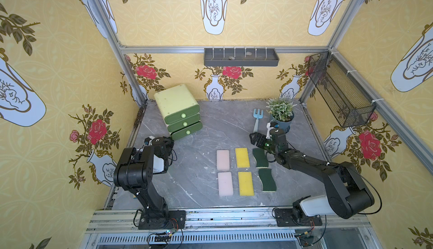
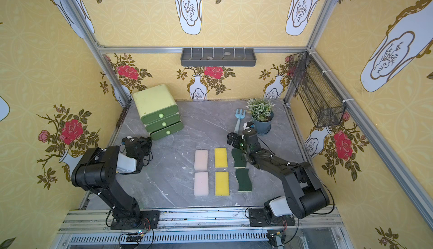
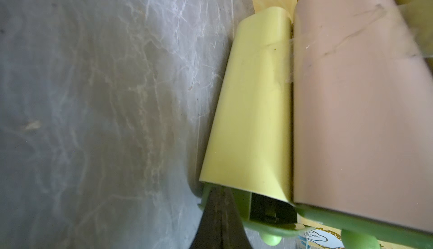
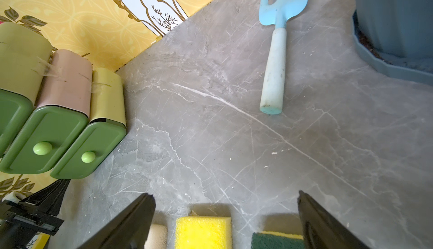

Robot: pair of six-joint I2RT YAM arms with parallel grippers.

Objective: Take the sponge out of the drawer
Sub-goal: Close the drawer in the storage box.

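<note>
A green three-drawer cabinet (image 1: 178, 109) (image 2: 157, 109) stands at the back left. Its bottom drawer (image 1: 187, 132) (image 4: 93, 149) sits slightly out of its yellow shell (image 3: 253, 119), with a dark gap behind the front. The drawers' insides are hidden, so I cannot tell whether a sponge lies in one. My left gripper (image 1: 169, 142) (image 3: 219, 189) is nearly shut, its tips pinching the edge of the bottom drawer's green front (image 3: 241, 203). My right gripper (image 1: 254, 139) (image 4: 225, 194) hangs open and empty over the table. Beside it, several sponges lie in a grid: pink (image 1: 222, 160), yellow (image 1: 242, 157) (image 4: 202, 232), green (image 1: 260, 157).
A blue hand fork (image 1: 257, 116) (image 4: 275, 55) and a potted plant (image 1: 281, 114) stand at the back right. A grey shelf (image 1: 241, 57) hangs on the back wall and a black mesh basket (image 1: 339, 91) on the right wall.
</note>
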